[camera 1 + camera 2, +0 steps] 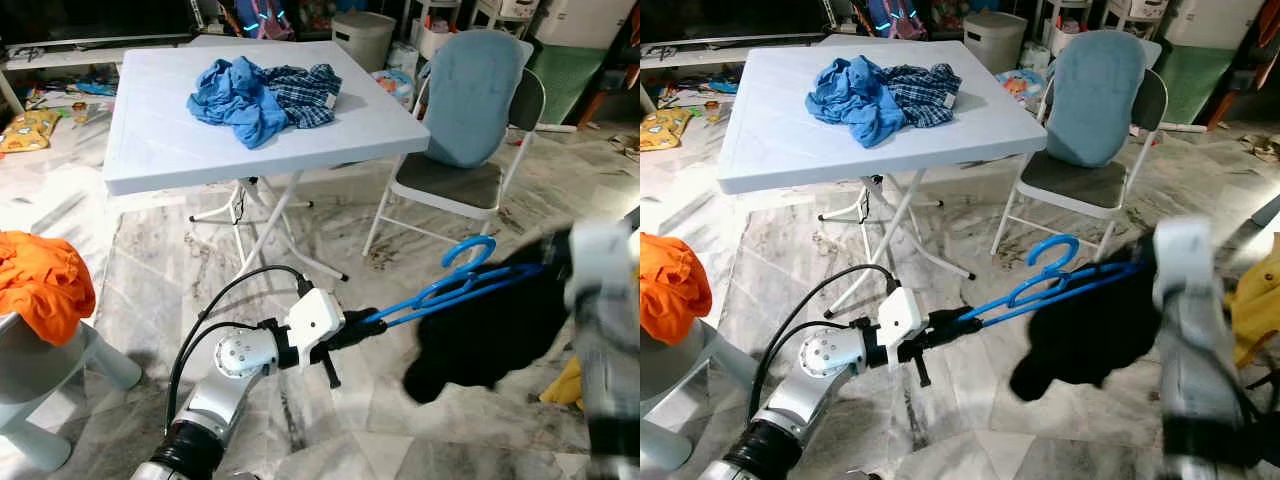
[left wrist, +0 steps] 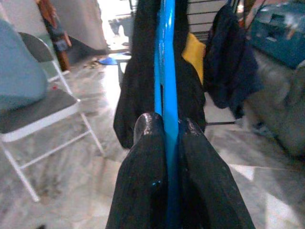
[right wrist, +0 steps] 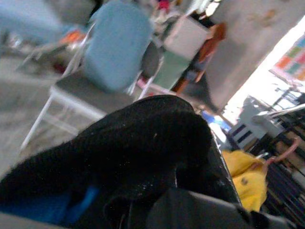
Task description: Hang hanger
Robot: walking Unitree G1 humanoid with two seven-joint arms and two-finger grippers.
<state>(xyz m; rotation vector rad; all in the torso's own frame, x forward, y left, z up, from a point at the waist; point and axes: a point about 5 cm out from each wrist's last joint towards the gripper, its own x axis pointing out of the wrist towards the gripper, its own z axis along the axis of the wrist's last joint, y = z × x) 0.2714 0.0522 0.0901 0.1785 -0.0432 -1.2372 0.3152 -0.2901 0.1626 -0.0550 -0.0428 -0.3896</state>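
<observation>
Your left pincer [image 1: 350, 335] is clamped narrow on one end of the blue hanger [image 1: 450, 285]; in the left wrist view the two black fingers [image 2: 147, 181] press on either side of the blue bar. The hanger is held in the air above the marble floor [image 1: 330, 420], hook uppermost, near the folding chair [image 1: 455, 170]; a black garment [image 1: 490, 325] hangs on it, drooping toward the floor. Your right arm [image 1: 600, 290] is at the hanger's far end, blurred; the right pincer is buried in the black cloth and you cannot tell whether it is wide or narrow. The white surface [image 1: 180, 140] stands well apart behind; a blue shirt [image 1: 235, 100] and a plaid cloth [image 1: 305, 92] are heaped near its far edge. An orange cloth [image 1: 40, 280] lies on a grey stool [image 1: 35, 375] on your left; a yellow garment [image 3: 245, 181] shows beyond the black cloth.
</observation>
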